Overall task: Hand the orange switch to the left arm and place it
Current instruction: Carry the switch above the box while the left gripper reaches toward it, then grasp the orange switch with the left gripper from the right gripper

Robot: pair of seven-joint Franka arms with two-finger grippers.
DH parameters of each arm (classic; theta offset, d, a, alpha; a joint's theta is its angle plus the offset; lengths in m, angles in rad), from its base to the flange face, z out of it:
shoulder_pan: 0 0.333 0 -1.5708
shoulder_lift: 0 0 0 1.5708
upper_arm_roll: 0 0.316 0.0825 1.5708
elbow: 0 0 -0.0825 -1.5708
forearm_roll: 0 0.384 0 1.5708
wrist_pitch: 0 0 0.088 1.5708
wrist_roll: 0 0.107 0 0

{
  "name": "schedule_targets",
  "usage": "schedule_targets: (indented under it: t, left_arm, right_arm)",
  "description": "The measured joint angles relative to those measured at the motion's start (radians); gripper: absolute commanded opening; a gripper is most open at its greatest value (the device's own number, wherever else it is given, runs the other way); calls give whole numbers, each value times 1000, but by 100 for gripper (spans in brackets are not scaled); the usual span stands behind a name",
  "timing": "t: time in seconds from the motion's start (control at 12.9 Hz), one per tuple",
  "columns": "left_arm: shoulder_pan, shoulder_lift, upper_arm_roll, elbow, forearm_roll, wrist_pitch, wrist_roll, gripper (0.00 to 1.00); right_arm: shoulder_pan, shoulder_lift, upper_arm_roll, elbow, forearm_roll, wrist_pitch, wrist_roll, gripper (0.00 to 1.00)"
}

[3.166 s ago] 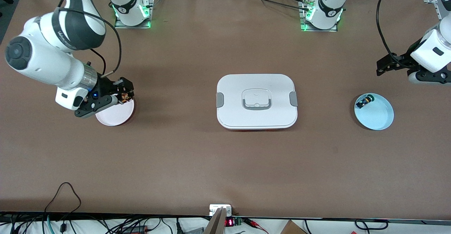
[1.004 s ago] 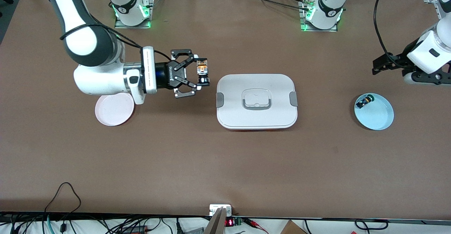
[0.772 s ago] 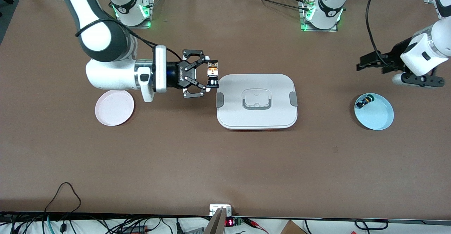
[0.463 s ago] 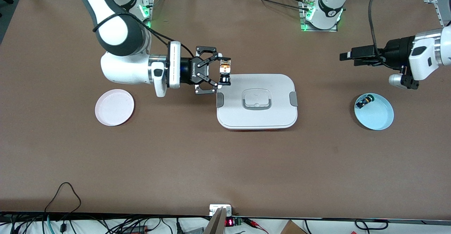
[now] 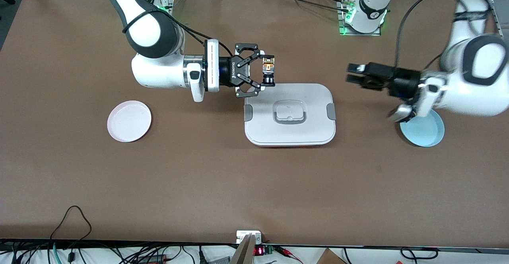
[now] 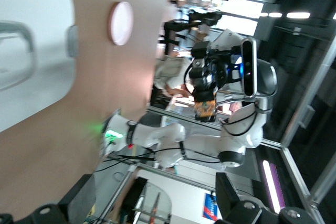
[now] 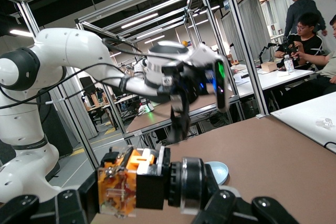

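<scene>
The pink plate (image 5: 129, 121) lies bare, and the right gripper (image 5: 269, 73) pinches the orange switch (image 5: 269, 68) just above the box's (image 5: 289, 115) edge. The left gripper (image 5: 355, 73), fingers spread and empty, hovers facing it over the tabletop (image 5: 199, 176), so handover and placement remain.

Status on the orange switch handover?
Done: pink plate is bare. In hand: right gripper holds the orange switch over the box edge. Left: left gripper, open, hasn't taken it; blue plate awaits.
</scene>
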State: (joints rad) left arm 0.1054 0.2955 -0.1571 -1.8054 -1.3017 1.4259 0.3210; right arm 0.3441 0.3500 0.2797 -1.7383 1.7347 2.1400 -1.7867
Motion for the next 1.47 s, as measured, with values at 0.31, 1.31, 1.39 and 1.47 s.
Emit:
schedule_targets:
  t: [0.31,1.31,1.39,1.47]
  left_arm:
    - [-18,55,-90,-28,-182,46,44,100]
    - [-40,49,-319,-51,-310,397,44,43]
    - [-41,49,-320,-51,-310,399,44,34]
    - [-40,48,-319,-50,-312,400,44,29]
  right_arm:
    - [0,11,-3,0,2,47,-23,9]
    - [12,11,-3,0,16,54,-31,9]
    - [12,11,-3,0,16,54,-31,9]
    - [12,11,-3,-1,15,55,-32,9]
